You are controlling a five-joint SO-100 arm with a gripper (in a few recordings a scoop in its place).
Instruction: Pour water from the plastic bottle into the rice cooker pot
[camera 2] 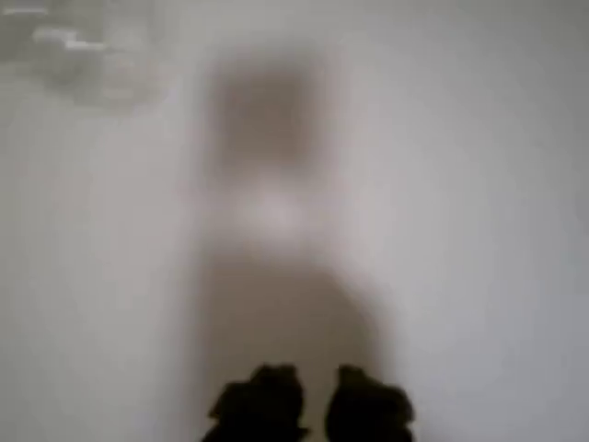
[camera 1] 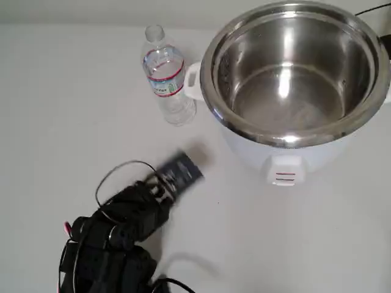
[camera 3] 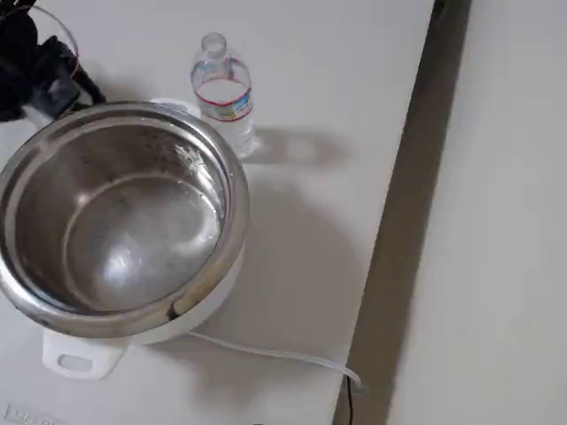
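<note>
plastic bottle [camera 1: 165,74] standing upright on white tabletop [camera 1: 55,122], cap off, just left of rice cooker pot [camera 1: 293,73] in overhead view, near its white side handle but apart from it. pot's shiny inside looks bare to us. tool [camera 1: 179,173] sits lower down, well short of bottle, gripping nothing. wrist view super blurry: two dark fingertips [camera 2: 260,403] with small gap between, so we read it as released.

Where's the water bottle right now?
In the overhead view the plastic bottle stands upright on the white table, just left of the rice cooker pot, beside its handle. The gripper is below it, not touching.
</note>
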